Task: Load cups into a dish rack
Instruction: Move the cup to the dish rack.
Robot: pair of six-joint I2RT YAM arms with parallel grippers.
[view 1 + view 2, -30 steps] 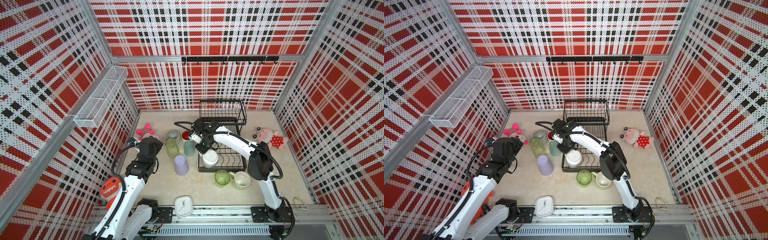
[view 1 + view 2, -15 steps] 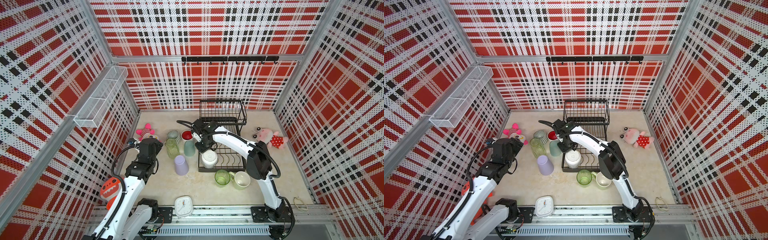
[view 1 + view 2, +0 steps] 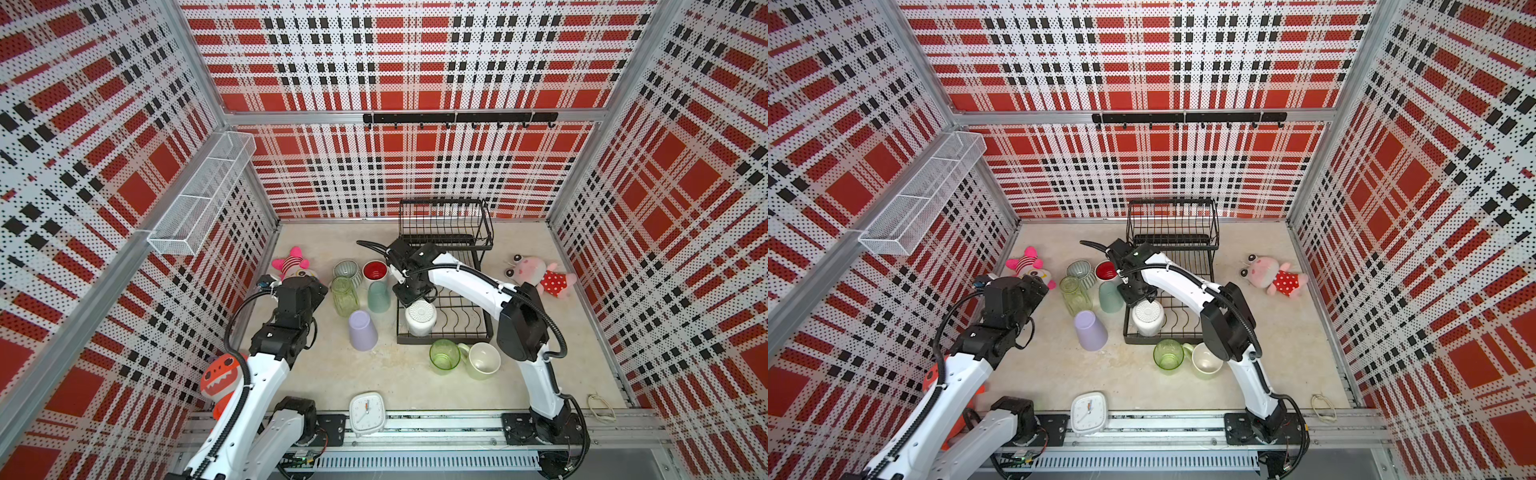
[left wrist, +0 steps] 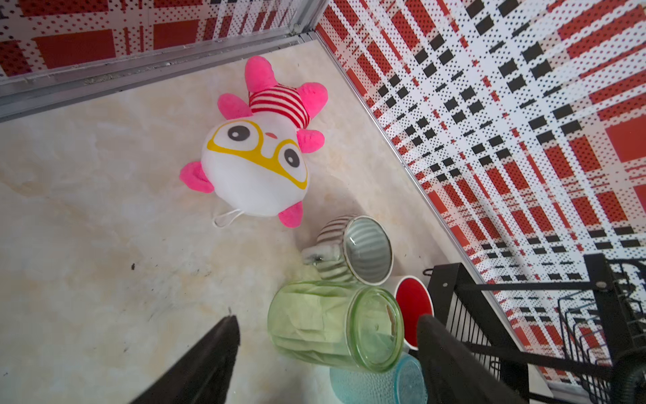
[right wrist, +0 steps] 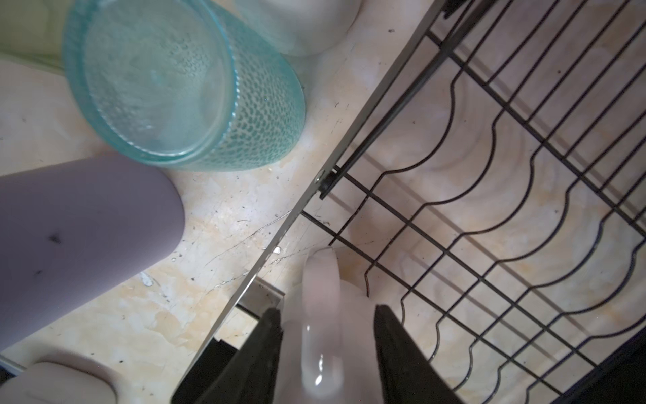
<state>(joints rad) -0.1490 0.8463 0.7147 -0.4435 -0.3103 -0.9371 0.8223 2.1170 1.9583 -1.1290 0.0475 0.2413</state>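
You have a white mesh basket (image 3: 203,195) on the side wall and a black hook rail (image 3: 459,118) on the back wall. On the floor — a pink striped plush (image 3: 291,262), a red-dressed plush (image 3: 536,272) well apart, and a white clock (image 3: 366,413) at the front edge.

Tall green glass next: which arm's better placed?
Left. The left claw, open, frames the tall green glass in its wrist view; the right claw is at the rack, jaws apart around the mug handle.
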